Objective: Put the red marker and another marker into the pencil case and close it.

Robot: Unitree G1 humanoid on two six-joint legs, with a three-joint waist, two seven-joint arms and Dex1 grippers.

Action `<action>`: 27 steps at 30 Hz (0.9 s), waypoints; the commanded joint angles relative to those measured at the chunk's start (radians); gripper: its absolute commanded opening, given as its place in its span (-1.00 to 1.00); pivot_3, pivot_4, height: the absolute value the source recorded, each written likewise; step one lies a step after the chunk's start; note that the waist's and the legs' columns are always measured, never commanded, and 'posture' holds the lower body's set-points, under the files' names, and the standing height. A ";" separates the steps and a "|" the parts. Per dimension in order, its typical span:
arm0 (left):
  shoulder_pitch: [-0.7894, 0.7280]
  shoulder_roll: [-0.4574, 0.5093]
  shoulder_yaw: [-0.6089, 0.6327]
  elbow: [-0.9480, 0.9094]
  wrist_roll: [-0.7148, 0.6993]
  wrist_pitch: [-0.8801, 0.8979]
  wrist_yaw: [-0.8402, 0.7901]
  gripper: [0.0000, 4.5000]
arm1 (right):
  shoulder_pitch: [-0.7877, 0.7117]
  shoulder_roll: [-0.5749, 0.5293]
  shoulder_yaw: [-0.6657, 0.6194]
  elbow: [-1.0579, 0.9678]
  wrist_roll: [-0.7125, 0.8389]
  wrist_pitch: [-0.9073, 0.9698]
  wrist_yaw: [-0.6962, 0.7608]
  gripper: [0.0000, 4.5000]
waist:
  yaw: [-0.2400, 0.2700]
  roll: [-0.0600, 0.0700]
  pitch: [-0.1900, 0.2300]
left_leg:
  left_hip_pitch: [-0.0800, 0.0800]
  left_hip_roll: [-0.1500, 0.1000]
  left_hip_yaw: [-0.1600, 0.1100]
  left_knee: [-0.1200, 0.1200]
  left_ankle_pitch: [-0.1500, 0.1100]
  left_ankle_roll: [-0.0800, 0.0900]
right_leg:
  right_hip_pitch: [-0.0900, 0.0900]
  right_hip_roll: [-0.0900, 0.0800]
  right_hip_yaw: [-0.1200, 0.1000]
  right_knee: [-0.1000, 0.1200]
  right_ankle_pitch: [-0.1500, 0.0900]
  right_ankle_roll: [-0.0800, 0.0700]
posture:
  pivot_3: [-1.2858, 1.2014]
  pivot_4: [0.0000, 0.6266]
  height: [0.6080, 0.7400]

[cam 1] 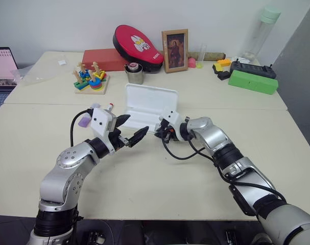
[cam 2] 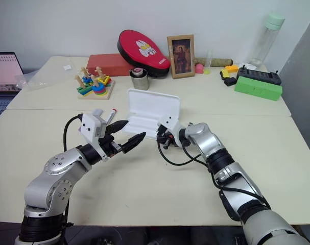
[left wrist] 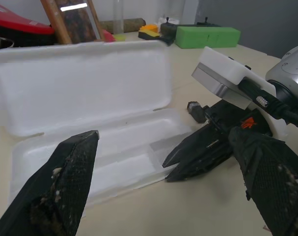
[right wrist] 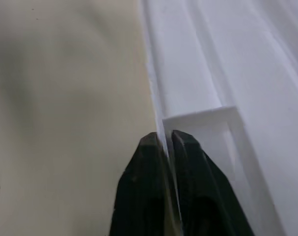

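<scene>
- Left eye view: no writing or brand can be read on anything. One pencil case (cam 1: 144, 106) lies open at the middle of the cream table (cam 1: 144, 184), its lid propped up at the far side. The left gripper (cam 1: 130, 130) hangs at about 8 o'clock of the case, its two black fingers spread wide and holding nothing. The right gripper (cam 1: 160, 131) sits at the case's near right corner, about 5 o'clock of it, fingers pinched together on the front rim. One purple marker (cam 1: 84, 121) lies at 9 o'clock of the case, partly behind the left wrist; the red marker (cam 1: 110, 106) shows just its red tip above that wrist.
- Right eye view: at 12 o'clock of the case stand one metal cup (cam 2: 138, 79) and one framed picture (cam 2: 181, 49); at 11 o'clock one red oval case (cam 2: 142, 47) printed with a cartoon figure, and one wooden stacking toy (cam 2: 94, 84). At 2 o'clock lie one green box (cam 2: 258, 84) and one clear bottle (cam 2: 266, 37).
- Left wrist view: the case's tray is empty; two fingers (left wrist: 60, 191) stand far apart, with the right gripper's closed tips at the tray's corner.
- Right wrist view: both fingertips (right wrist: 149, 147) close on the thin white rim of the case.
</scene>
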 commanded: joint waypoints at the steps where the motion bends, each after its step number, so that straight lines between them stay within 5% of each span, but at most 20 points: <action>1: -0.009 0.009 0.034 -0.009 -0.013 -0.015 0.002 1.00 | -0.001 0.003 -0.015 -0.019 -0.005 -0.014 0.010 -0.99 | 0.000 0.000 0.000 | 0.000 0.000 0.000 0.000 0.000 0.000 | 0.000 0.000 0.000 0.000 0.000 0.000 | 0.03 -0.52 1.00; 13: 0.152 0.085 0.184 -0.078 -0.069 0.033 -0.012 1.00 | 0.217 -0.132 0.070 -0.481 0.060 -0.046 0.251 -0.99 | 0.000 0.000 0.000 | 0.000 0.000 0.000 -0.001 0.000 0.000 | -0.001 0.000 0.000 0.000 0.000 0.000 | 0.03 -0.52 1.00; 25: 0.232 0.112 0.257 -0.118 -0.122 0.078 0.026 1.00 | 0.251 -0.122 0.160 -0.483 -0.014 -0.019 0.220 -0.99 | 0.000 0.000 0.000 | 0.000 0.000 0.000 0.000 0.000 0.000 | -0.001 0.000 0.000 0.000 0.000 0.000 | 0.03 -0.52 1.00; 27: 0.244 0.119 0.279 -0.108 -0.119 0.096 0.042 1.00 | 0.252 -0.121 0.151 -0.494 -0.008 -0.018 0.218 -0.81 | 0.000 0.000 0.000 | 0.000 0.000 0.000 0.000 0.000 0.000 | -0.001 0.000 0.000 0.000 0.000 0.000 | 0.03 -0.52 1.00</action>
